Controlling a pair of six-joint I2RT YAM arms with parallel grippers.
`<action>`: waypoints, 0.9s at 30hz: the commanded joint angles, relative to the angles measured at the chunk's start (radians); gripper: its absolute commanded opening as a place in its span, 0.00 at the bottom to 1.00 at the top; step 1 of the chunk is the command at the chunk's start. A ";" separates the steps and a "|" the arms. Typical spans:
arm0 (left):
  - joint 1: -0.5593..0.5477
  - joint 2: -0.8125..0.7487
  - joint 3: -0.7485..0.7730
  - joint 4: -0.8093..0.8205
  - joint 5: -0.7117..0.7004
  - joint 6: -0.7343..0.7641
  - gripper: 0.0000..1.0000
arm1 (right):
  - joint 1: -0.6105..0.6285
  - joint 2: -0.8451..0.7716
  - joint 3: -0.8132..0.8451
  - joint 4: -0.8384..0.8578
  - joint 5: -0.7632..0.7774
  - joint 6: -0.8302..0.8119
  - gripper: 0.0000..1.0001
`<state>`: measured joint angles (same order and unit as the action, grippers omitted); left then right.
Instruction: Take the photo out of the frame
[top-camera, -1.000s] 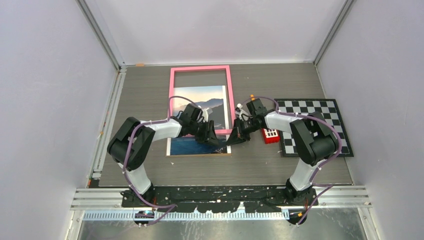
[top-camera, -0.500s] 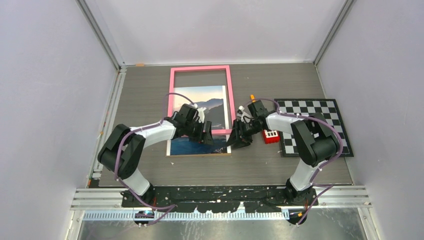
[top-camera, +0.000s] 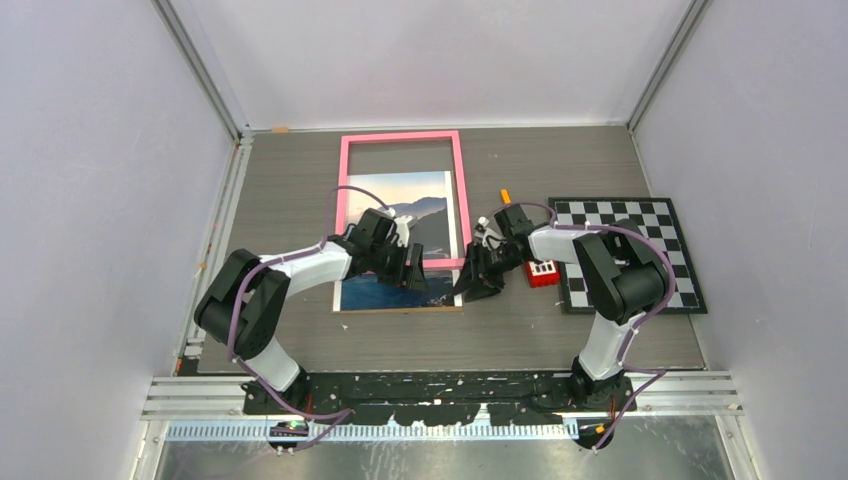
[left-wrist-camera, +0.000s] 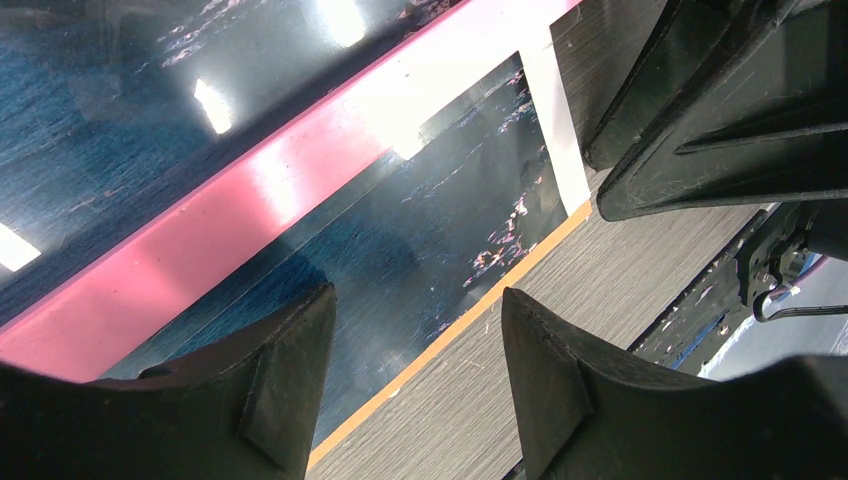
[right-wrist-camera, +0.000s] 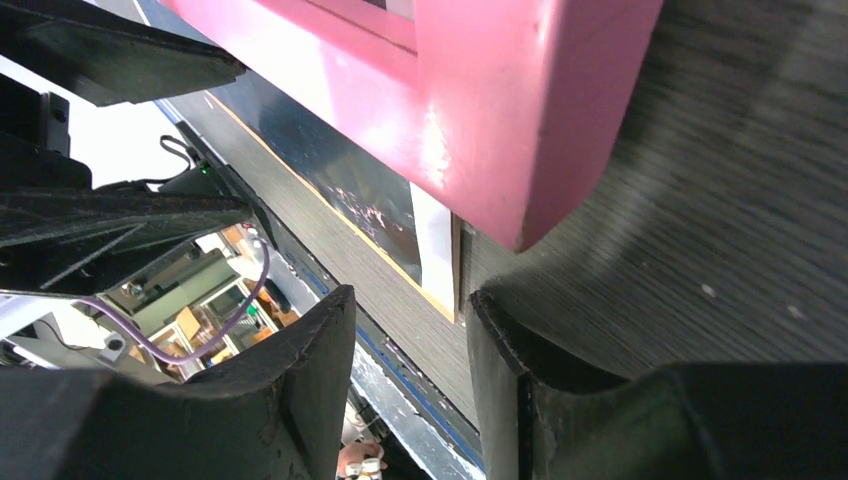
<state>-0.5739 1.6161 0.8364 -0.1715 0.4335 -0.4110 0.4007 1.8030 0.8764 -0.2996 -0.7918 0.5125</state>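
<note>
Wrist and top views show photo (right-wrist-camera: 435, 250) white margin poking past pink frame (right-wrist-camera: 480, 120) corner. Arms reach inward, low; left pincer (left-wrist-camera: 415, 300), right pincer (right-wrist-camera: 412, 300) both parted, holding nothing.

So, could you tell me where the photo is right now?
The photo lies flat left of centre in the top view, partly under the frame, its near end sticking out beyond it.

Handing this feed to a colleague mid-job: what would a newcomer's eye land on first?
The pink frame in the middle of the top view, with the seacoast photo lying under it and sticking out past its near edge. The left gripper and right gripper hover open at that near edge, holding nothing. A black-and-white checkerboard lies off to the right.
</note>
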 joint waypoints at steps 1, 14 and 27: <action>0.001 0.024 -0.023 -0.016 -0.036 0.008 0.64 | 0.001 0.011 0.019 0.060 -0.002 0.025 0.49; 0.001 0.031 -0.025 -0.008 -0.028 0.003 0.63 | 0.000 -0.024 0.012 0.118 -0.058 0.070 0.42; 0.001 0.044 -0.019 -0.003 -0.027 -0.003 0.63 | 0.012 -0.018 0.021 0.014 0.096 -0.021 0.45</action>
<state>-0.5739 1.6211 0.8352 -0.1646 0.4377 -0.4164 0.4030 1.7992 0.8772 -0.2756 -0.7513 0.5186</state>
